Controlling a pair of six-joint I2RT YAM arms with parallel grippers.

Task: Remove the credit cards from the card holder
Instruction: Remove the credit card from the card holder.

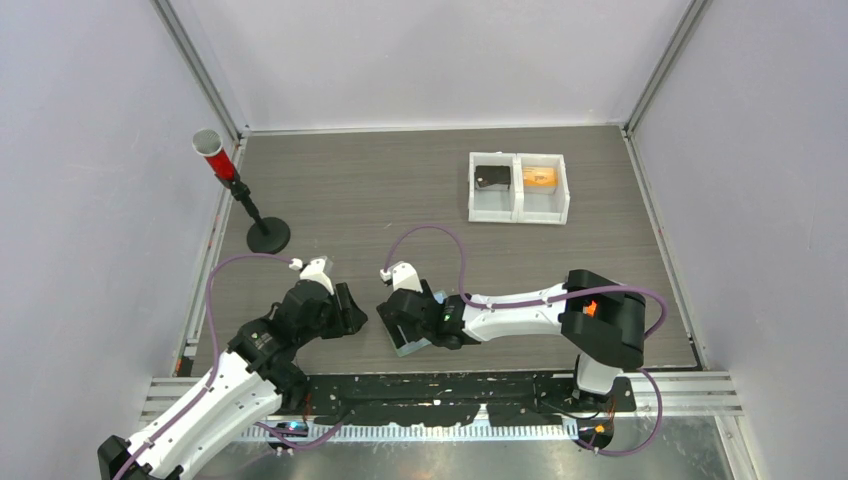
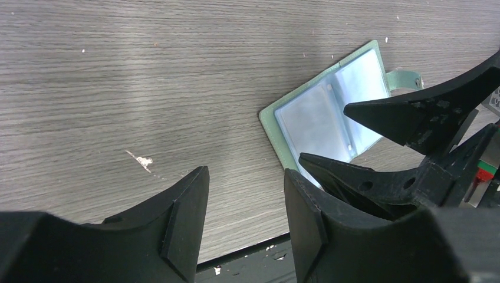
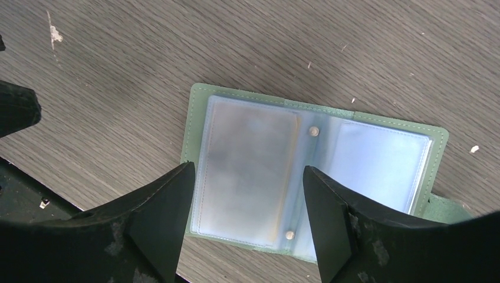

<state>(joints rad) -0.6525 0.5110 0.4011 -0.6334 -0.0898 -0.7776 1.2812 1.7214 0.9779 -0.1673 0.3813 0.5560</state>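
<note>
Card holder [image 3: 306, 177]: sage-green, lying open and flat on the table [image 3: 118, 71] by the near edge, pale pockets up, snap tab out to one side. One pocket shows light blue; whether that is a card, I cannot tell.

Right jaws: spread wide directly over the open holder, gripping nothing. Right arm [image 1: 510, 315] stretches leftward along the near edge, wrist tipped down.

Left jaws: partly apart, empty, low over bare table just beside the holder. Left arm [image 1: 230, 390] angles in from the near left corner.

Handling, as judged: pin one cover with the left jaws so the holder cannot slide. Then nip only a card's exposed edge, not the plastic, and draw it out along the pocket's opening.

Tray [image 1: 518, 187], far right: orange credit card [image 1: 540, 177] in the right compartment, black flat piece [image 1: 492, 177] in the left.
</note>
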